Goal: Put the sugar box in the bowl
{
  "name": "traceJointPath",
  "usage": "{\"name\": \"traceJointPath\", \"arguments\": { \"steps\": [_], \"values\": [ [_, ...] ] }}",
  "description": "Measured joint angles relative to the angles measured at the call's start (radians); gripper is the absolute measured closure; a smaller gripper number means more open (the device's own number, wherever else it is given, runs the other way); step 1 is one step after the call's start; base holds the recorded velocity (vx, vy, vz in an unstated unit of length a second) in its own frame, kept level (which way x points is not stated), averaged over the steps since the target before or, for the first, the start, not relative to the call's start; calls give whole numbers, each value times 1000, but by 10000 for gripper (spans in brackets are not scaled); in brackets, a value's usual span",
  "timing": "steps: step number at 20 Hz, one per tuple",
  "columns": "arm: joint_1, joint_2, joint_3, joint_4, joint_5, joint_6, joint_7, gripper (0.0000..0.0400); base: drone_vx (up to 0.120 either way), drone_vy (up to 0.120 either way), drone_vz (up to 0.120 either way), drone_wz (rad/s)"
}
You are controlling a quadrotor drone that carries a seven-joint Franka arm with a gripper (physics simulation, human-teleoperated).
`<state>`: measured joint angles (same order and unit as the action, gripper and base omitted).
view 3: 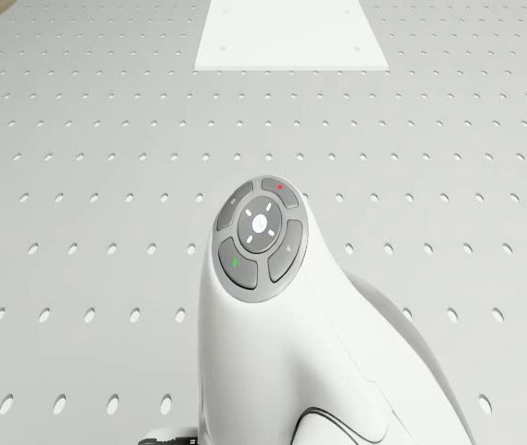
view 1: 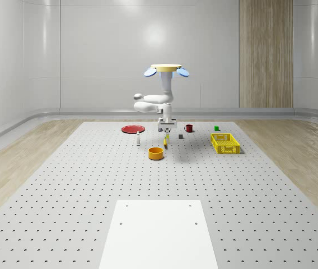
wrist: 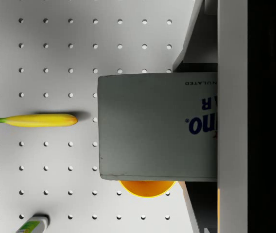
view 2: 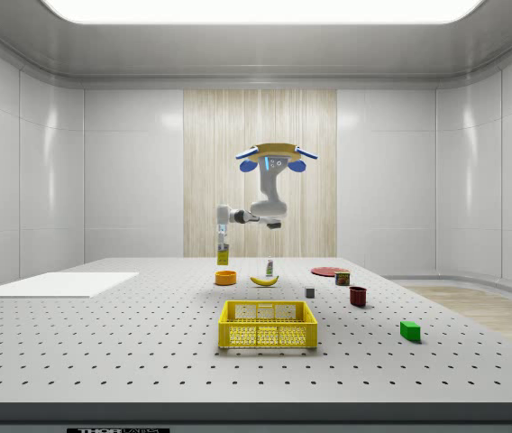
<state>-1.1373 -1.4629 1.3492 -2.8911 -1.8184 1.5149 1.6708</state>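
to the whole-scene view's right of the orange bowl (view 2: 225,277), the sugar box (view 2: 224,246) hangs upright, clamped in the gripper (view 2: 223,236), clear of the rim. the drone (view 2: 274,160) hovers over the table, to the side view's right of the bowl. risk: in the wrist view the box (wrist: 147,126) covers most of the bowl (wrist: 146,188), so a release off centre could catch the rim and tip out beside the banana (wrist: 33,120). surface: a white perforated table (view 1: 64,185) with a plain white panel (view 1: 159,232) at its near edge; grey walls, one wood-grain strip (view 1: 265,53).
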Motion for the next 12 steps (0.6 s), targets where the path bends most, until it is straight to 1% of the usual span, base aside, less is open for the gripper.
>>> {"name": "traceJointPath", "arguments": {
  "steps": [5,7,9,11,12],
  "values": [
    [-1,-5,1,0,2,5,1,232,0,-120,0,0],
    [-2,-7,1,0,3,7,1,232,0,-120,-120,0],
    [-2,-9,2,0,4,8,2,232,0,-120,-20,0],
    [-3,-11,2,1,4,10,2,232,0,-120,-120,0],
    [-3,-12,2,1,5,11,2,232,0,-120,0,0]
  ]
}}
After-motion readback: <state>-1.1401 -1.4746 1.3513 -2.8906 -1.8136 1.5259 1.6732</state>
